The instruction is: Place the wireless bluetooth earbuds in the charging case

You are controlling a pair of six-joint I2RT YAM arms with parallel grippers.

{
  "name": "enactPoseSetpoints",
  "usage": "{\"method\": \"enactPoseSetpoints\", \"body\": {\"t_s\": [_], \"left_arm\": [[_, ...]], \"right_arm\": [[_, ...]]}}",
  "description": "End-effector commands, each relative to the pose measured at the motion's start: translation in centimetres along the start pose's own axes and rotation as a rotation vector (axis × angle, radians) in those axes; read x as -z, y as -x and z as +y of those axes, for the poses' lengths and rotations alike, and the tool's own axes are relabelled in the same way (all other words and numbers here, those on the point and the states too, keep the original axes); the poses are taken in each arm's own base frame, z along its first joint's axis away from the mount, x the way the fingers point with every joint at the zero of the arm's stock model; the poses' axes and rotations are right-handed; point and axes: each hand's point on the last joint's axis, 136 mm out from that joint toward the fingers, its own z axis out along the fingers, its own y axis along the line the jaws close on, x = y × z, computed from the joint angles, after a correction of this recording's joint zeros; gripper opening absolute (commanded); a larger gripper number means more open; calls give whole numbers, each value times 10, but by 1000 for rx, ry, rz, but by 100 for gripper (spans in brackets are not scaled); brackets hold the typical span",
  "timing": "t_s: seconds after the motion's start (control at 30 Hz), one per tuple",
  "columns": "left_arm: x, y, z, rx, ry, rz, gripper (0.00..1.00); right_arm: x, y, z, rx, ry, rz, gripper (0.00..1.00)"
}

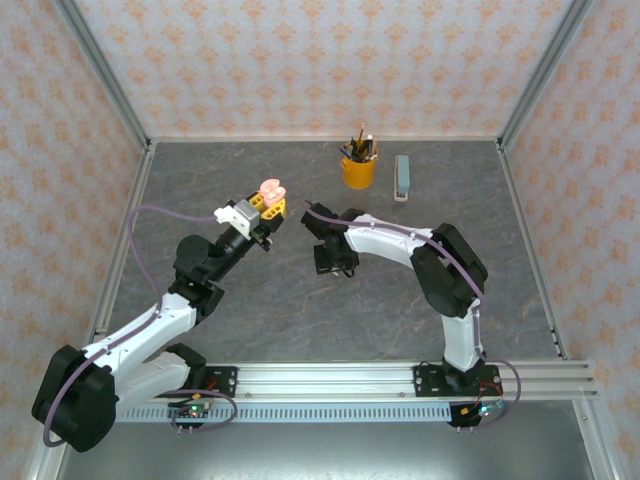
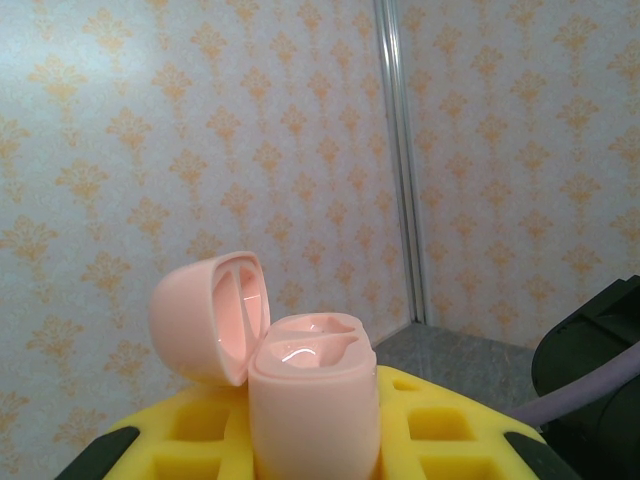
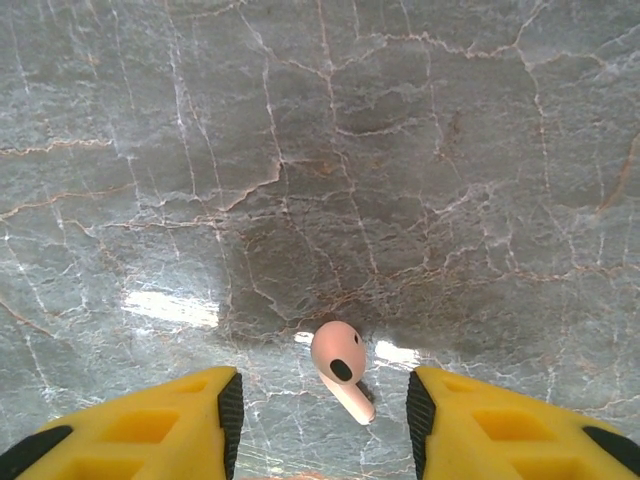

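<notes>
Where the pink charging case (image 2: 313, 400) sits: lid open, clamped in left end effector (image 2: 315, 455).
Right end effector (image 3: 322, 425): jaws apart above bench (image 3: 300, 150).
Earbud (image 3: 338, 365): lying on the bench between them.

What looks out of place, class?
A pale pink stemmed earbud lies loose on the grey marble table below the open right gripper, not inside the open pink charging case held by the left gripper.

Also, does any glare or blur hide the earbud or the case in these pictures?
Right wrist view: two white glare patches on the table beside the earbud, itself sharp, with a small shadow. Left wrist view: the open case is sharp, with a shiny highlight inside. Top view: even light, the case very small.
</notes>
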Motion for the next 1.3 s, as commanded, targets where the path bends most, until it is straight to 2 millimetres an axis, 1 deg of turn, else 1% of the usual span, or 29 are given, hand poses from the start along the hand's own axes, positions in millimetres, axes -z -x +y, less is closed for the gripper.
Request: {"method": "enactPoseSetpoints", "body": {"t_s": [0.0,0.33,0.57,0.8,1.1,1.27], "left_arm": [[0,10,5,-11,10,-31,0],[0,11,4,-9,5,-30,0],[0,12,4,-8,4,-31,0],[-1,10,4,-3,3,-27,0],[-1,10,4,-2,2,-27,0],[-2,10,4,1,2,-29,0]], "right_arm": [[1,4,-6,6,-33,-11,46],[-9,5,-9,-5,-34,-1,37],[-15,7,-12,-24,-24,1,35],[-20,8,-8,-41,7,10,33],[-26,2,-7,-49,26,30,31],[-28,-3,-11,-48,17,39,31]]}}
